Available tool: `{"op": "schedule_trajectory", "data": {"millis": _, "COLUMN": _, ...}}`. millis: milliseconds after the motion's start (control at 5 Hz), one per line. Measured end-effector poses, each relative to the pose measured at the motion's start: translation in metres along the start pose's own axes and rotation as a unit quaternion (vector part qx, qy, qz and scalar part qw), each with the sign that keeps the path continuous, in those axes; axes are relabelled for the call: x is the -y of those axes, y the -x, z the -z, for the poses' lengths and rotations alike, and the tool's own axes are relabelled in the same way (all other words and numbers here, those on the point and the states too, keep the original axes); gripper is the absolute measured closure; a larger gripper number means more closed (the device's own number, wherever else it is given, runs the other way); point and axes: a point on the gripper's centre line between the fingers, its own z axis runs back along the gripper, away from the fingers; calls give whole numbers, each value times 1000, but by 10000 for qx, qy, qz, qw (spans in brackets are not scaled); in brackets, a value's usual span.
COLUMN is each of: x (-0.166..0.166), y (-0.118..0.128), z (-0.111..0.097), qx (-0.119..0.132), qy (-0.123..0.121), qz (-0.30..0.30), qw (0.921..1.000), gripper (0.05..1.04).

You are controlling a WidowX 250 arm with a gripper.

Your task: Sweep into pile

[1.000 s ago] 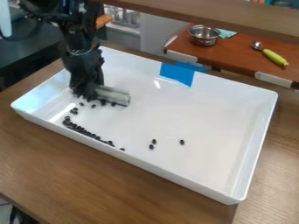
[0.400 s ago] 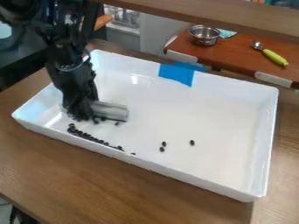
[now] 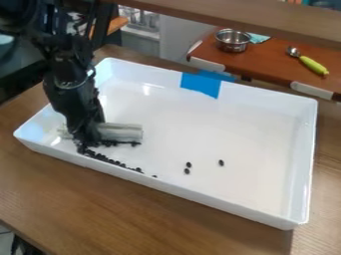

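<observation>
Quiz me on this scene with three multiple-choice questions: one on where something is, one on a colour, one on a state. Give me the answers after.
1. Where does the row of dark beans lie in the white tray?
A. Along the far wall
B. Along the near wall
C. Along the right wall

2. What colour is the tape?
A. Red
B. Green
C. Blue

3. How does the metal bowl stand?
A. Upright
B. Upside down
C. On its side

Answers:
1. B: the row follows the inside of the near wall, toward the left.
2. C: the patch on the far wall is blue.
3. A: its open rim faces up.
</observation>
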Motion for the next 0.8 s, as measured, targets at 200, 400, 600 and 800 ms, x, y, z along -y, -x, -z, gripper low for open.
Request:
{"op": "schedule_trajectory", "data": {"millis": 200, "x": -6, "y": -1, "z": -1, "qx": 51, "qy": -180, "qz": -90, "qw": 9998, "gripper": 698}}
{"op": "schedule_trajectory", "data": {"millis": 400, "x": -13, "y": -2, "z": -2, "qx": 92, "qy": -337, "qz": -198, "qw": 9992, "gripper": 698}}
{"op": "schedule_trajectory", "data": {"millis": 600, "x": -16, "y": 10, "z": -5, "qx": -166, "qy": -435, "qz": -275, "qw": 9985, "gripper": 698}}
{"op": "schedule_trajectory", "data": {"millis": 800, "x": 2, "y": 41, "z": -20, "qx": -726, "qy": -275, "qz": -98, "qw": 9969, "gripper": 698}}
